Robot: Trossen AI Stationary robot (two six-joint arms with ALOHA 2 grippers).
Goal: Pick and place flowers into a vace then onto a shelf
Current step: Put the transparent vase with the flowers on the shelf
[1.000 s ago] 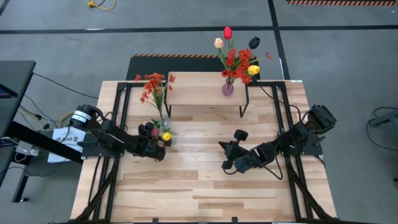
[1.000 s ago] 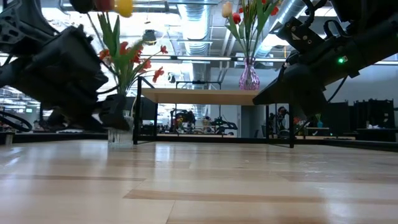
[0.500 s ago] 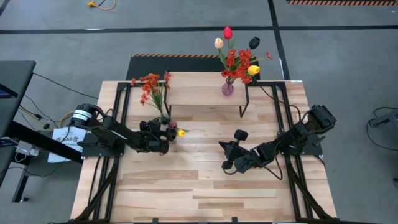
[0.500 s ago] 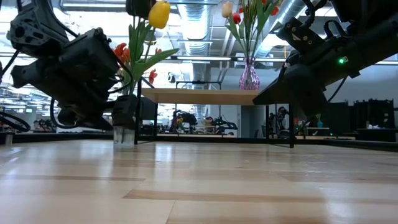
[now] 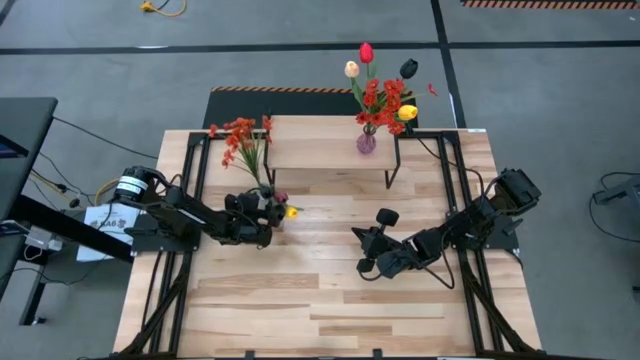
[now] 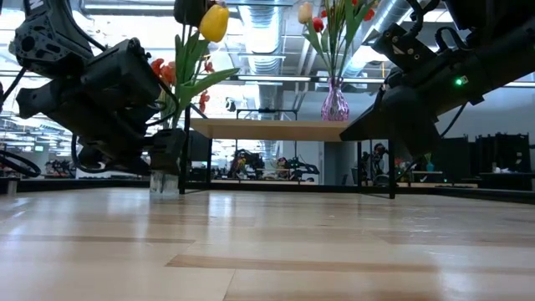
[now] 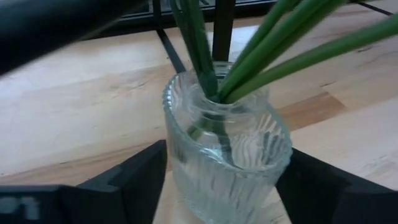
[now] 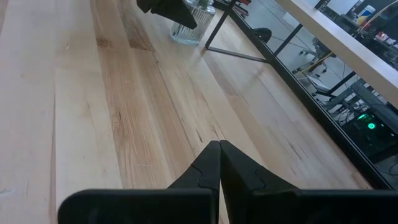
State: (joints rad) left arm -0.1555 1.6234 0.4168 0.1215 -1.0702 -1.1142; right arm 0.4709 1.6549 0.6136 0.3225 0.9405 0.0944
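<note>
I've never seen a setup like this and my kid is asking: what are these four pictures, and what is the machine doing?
It is a robot with two dark arms at a wooden table, each ending in a two-finger claw. One picture looks down from above, one looks level across the tabletop, and two come from cameras on the wrists. The left claw has its fingers either side of a ribbed glass vase holding green flower stems; whether it grips yet, I can't tell. The right claw is shut, empty, waiting over bare wood. On the shelf at the back stands a pink vase already filled.
</note>
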